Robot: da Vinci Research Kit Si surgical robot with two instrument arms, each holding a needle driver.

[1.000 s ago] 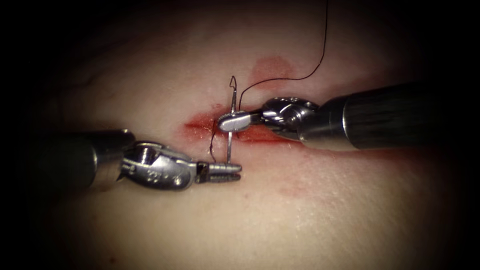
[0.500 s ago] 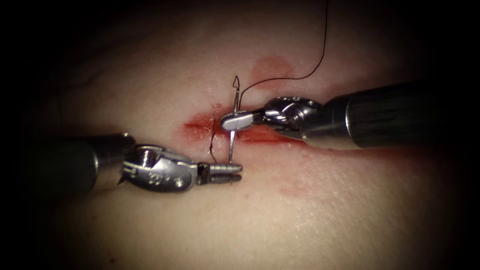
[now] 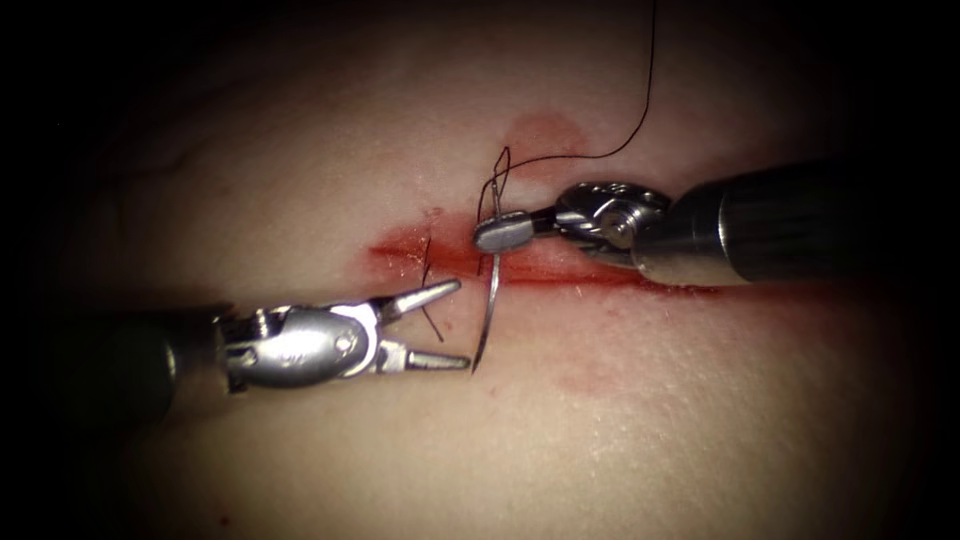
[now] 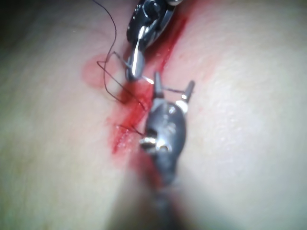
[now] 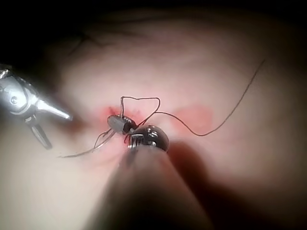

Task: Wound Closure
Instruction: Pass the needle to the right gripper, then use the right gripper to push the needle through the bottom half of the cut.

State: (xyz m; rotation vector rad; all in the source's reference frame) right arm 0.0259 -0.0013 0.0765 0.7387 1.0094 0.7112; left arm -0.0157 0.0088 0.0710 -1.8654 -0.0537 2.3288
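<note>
- The pale, pinkish slab of pork-belly tissue (image 3: 600, 440) spreads under everything; its cut (image 3: 560, 272) runs as a red horizontal slit across the middle, wet with red fluid (image 3: 400, 250) that gathers most at the cut's left end.
- The right arm's tool (image 3: 503, 232), a steel needle driver on a dark shaft, reaches in over the cut from the right. Its jaws are clamped on the thin curved steel needle (image 3: 490, 310), gripping it high on the curve, close to the thread end.
- The left arm's tool (image 3: 440, 325), a matching steel needle driver, lies just below the cut and left of the needle. Its jaws stand spread wide in a V and hold nothing. The lower jaw's tip lies just beside the needle's point; whether they touch cannot be told. A second ago these jaws were clamped at the needle's lower end.
- The needle crosses the cut from just above it to well below, hanging from the right tool. Its point is free in the air below the cut, clear of the tissue; earlier it stood straighter and further left.
- The thin black thread (image 3: 640, 110) loops from the needle's upper end above the cut, then climbs up and away.
- A short dark strand of thread (image 3: 428, 280) stands at the cut, left of the needle, between the left tool's spread jaws.
</note>
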